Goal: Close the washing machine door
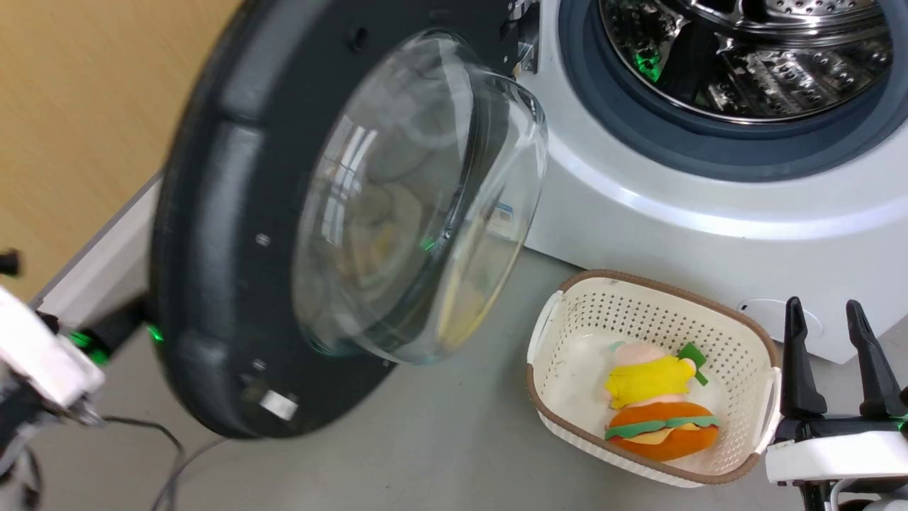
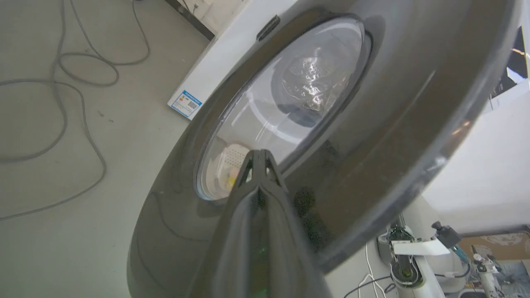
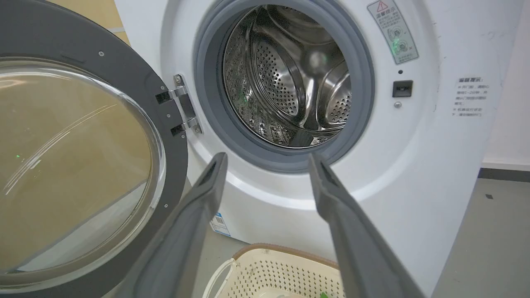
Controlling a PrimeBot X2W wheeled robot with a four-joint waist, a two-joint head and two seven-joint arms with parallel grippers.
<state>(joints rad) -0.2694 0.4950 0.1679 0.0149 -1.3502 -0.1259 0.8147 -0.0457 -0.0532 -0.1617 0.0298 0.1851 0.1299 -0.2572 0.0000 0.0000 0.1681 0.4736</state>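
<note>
Left claw: the left claw (image 2: pixel 258 154) has its two fingers pressed together with nothing seen between them. The tips lie against the outer face of the washing machine door (image 1: pixel 213 234), by the edge of its window; I cannot tell whether they touch.
Right claw: the right claw (image 1: pixel 824 306) is spread wide and empty. It is upright just right of the basket (image 1: pixel 660 285), fingers aimed at the drum (image 3: pixel 290 82).
Door: it stands open, swung out on the hinge (image 3: pixel 182 109) at the machine's left. Its glass bowl (image 1: pixel 418 199) bulges towards the machine.
Machine: the washing machine (image 1: pixel 674 213) is white, with a grey seal (image 3: pixel 215 124) ringing the bare steel drum.
Basket: cream and perforated, it sits on the floor (image 1: pixel 461 440) before the machine with a plush burger (image 1: pixel 660 426) inside.
Floor: grey, with loose cables (image 2: pixel 83 124) lying near a blue label (image 2: pixel 185 103) low on the machine.
</note>
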